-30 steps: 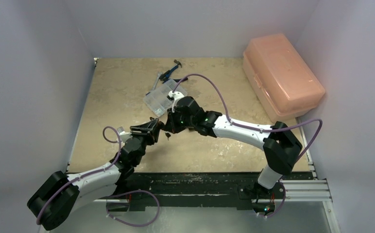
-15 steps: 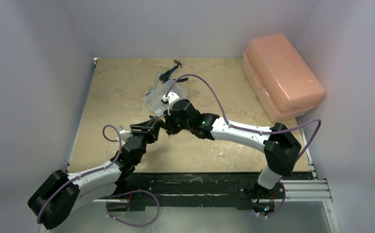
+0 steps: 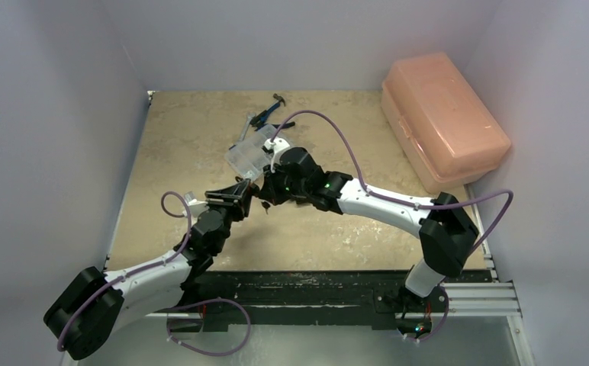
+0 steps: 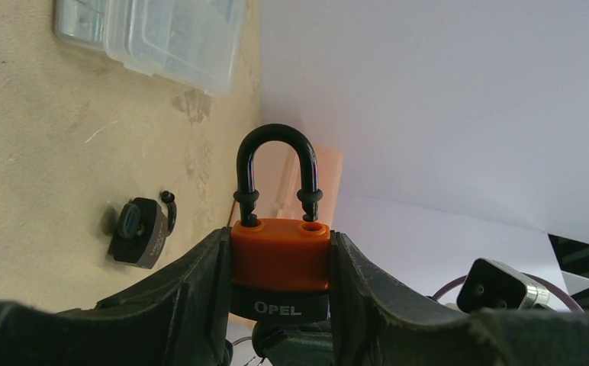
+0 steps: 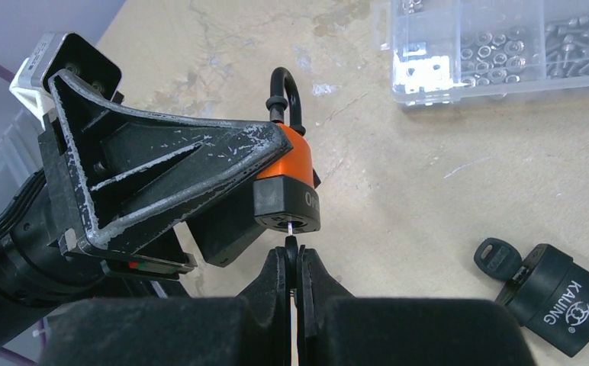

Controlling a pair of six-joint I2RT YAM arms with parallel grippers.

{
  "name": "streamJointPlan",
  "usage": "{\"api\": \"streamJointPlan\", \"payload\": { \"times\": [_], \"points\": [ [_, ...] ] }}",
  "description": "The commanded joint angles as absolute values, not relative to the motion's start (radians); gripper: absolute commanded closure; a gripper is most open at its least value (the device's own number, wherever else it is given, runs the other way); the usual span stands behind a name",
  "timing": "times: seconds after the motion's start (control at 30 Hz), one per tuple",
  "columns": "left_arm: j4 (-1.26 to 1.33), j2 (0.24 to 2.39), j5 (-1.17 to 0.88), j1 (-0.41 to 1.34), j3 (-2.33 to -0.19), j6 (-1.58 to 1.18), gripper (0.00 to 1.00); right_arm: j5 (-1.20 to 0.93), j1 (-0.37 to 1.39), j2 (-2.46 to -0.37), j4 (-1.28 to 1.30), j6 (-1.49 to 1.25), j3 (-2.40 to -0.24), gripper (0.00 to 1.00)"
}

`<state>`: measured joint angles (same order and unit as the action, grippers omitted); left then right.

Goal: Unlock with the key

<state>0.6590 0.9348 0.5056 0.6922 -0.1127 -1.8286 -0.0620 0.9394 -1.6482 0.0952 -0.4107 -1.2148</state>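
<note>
- The left gripper clamps the padlock by its two flat sides at the centre of the left wrist view. The shackle points away from the wrist, which leaves the base of the lock open to the other arm.
- The right gripper, at bottom centre of the right wrist view, is pressed together on the key, a thin metal blade seen edge-on.
- The blade tip stands at the keyway in the lock base. How far it has entered cannot be told.
- Judged step: alignment and insertion. The blade must stay in line with the slot.
- The padlock body is smooth orange plastic with a black lettered base band. The shackle is black and rounded, with ribbed seal collars.
- The gripper fingers are black, triangular and scuffed.
- A second padlock, black, lies at lower right on the mottled beige table.
- A clear compartment box sits at upper right.
</note>
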Motion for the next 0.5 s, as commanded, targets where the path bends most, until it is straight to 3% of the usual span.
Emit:
{"api": "streamJointPlan", "payload": {
  "times": [0.0,0.47],
  "points": [
    [0.872,0.932,0.23,0.753,-0.213,-1.732,1.0,0.041,0.89,-1.63,-0.09,-0.438,-1.205,1.0],
    [1.04,0.949,0.112,0.758,-0.294,-1.506,1.0,-0.159,0.802,-1.495,-0.27,-0.678,-1.066,1.0]
  ]
}}
